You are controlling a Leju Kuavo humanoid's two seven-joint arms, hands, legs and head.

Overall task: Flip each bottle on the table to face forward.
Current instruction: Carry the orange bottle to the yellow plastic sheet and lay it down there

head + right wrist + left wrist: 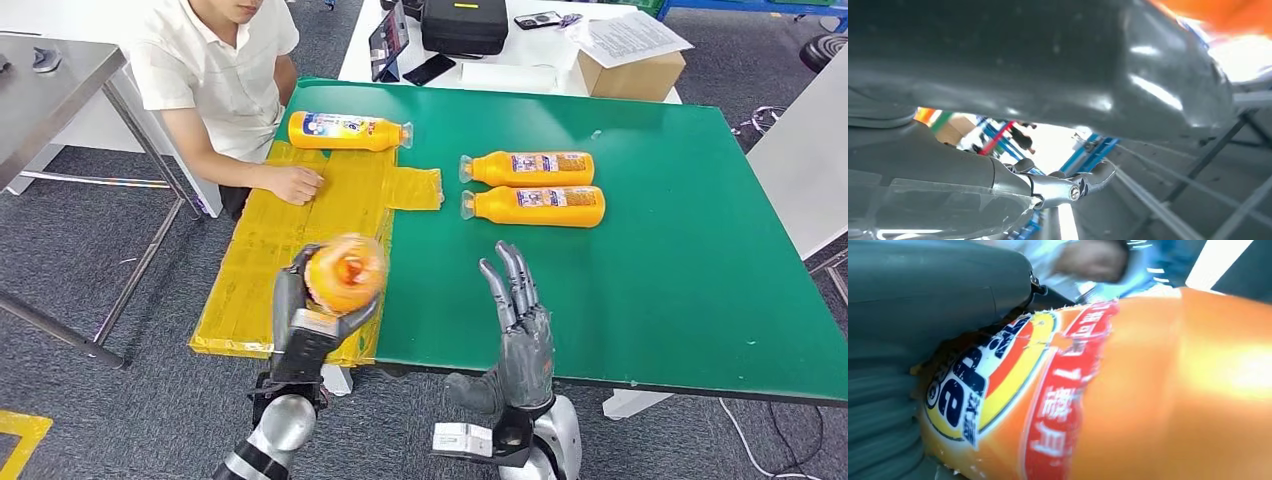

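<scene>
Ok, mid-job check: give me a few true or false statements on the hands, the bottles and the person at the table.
1. The left hand holds an orange bottle off the table. True.
2. The right hand grips a bottle. False: it holds nothing, fingers apart and upright.
3. Two bottles lie side by side on the green table. True.
4. The person's hand rests on the green surface. False: it rests on the yellow mat.
5. A bottle by the yellow mat's far end stands upright. False: it lies on its side.

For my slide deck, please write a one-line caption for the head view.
Left robot hand holds an orange bottle; right robot hand open; three bottles lie on the green table.
</scene>
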